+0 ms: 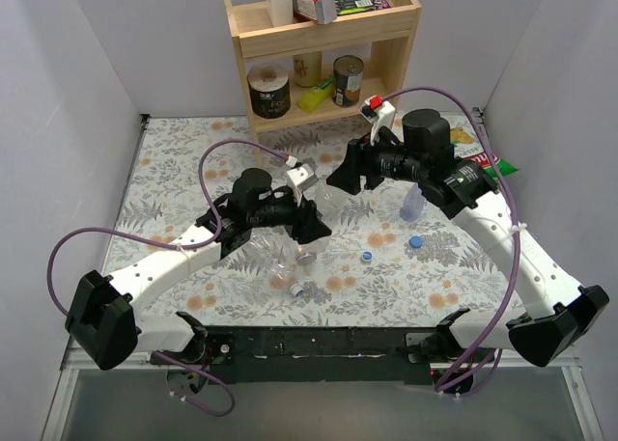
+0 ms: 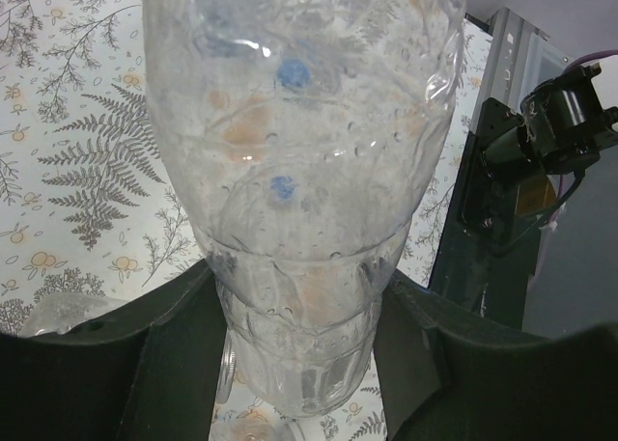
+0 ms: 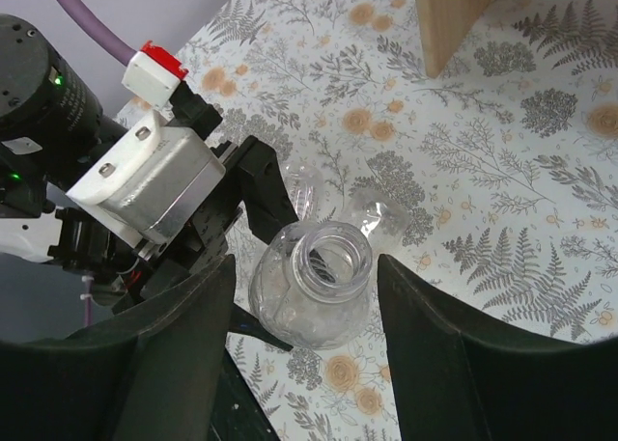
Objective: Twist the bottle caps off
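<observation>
My left gripper point(image 1: 311, 219) is shut on a colourless wide-mouthed bottle point(image 1: 326, 200) and holds it above the table. In the left wrist view the bottle point(image 2: 299, 171) fills the gap between the fingers point(image 2: 174, 354). In the right wrist view its mouth point(image 3: 338, 253) is open, with no cap on it. My right gripper point(image 1: 340, 178) is open and empty, its jaws standing either side of that mouth point(image 3: 304, 267) without touching. Two blue caps point(image 1: 416, 240) point(image 1: 367, 255) lie loose on the table. A blue-tinted bottle point(image 1: 413, 205) lies under the right arm. A whitish disc cap point(image 2: 229, 364) lies below the held bottle.
Two more clear bottles point(image 1: 282, 261) point(image 1: 301, 289) lie on the cloth near the left arm. A wooden shelf point(image 1: 323, 36) with tin cans point(image 1: 269, 92) and a yellow bottle point(image 1: 314, 96) stands at the back. A green packet point(image 1: 492, 161) lies at the right.
</observation>
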You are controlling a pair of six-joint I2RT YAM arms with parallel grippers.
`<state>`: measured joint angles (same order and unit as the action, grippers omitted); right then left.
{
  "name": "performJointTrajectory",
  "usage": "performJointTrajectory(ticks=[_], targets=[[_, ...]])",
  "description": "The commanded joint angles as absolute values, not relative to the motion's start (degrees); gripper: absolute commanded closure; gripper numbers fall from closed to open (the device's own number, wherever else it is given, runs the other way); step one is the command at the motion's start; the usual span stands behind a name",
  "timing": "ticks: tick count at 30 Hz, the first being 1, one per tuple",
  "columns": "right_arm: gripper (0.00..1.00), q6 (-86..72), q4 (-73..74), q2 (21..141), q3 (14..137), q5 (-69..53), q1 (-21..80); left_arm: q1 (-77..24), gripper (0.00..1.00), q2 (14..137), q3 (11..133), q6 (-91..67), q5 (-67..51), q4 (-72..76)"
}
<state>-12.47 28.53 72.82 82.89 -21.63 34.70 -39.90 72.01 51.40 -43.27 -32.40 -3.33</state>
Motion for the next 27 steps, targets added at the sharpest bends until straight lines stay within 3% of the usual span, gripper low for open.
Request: performJointTrajectory(ticks=[1,4,8,10,12,15,16,18,23,27], targets=[[0.35,-12.92,25.66,73.47,82.35,-23.29,34.45,-40.52,0.59,71.19,53.70,-42.10,-32.43,-3.52],[0.46,-12.92,24.88,73.65,81.48,-23.47,34.45,-40.61,0.59,71.19,53.61,-41.92,-32.34,-3.52],[0.70,-12.83,23.82,73.56,80.25,-23.73,34.45,-40.78,0.58,71.37,53.61,-41.92,-32.34,-3.52],[0.88,-12.31,23.82,73.74,79.98,-23.64,34.45,-40.87,0.58,71.37,53.61,-41.84,-32.08,-3.52],[0.99,-12.04,23.73,73.48,79.46,-22.68,34.45,-40.87,0.53,71.28,53.53,-42.10,-31.20,-3.60],[0.99,-11.16,23.73,72.34,78.75,-19.61,34.45,-40.87,0.34,71.02,53.35,-42.89,-30.24,-3.08],[0.99,-10.81,23.73,71.99,78.40,-18.47,34.45,-40.87,0.17,70.93,53.26,-43.06,-30.06,-2.99],[0.99,-9.76,23.38,70.59,77.79,-14.52,34.45,-40.87,0.05,70.75,53.17,-43.76,-29.62,-2.55],[0.99,-5.81,21.63,66.98,72.35,-3.11,34.45,-40.26,0.02,68.91,52.91,-45.79,-23.82,-1.67],[0.99,-3.00,13.92,61.89,64.79,3.33,34.72,-35.27,0.02,66.81,51.34,-48.24,-27.92,1.82]])
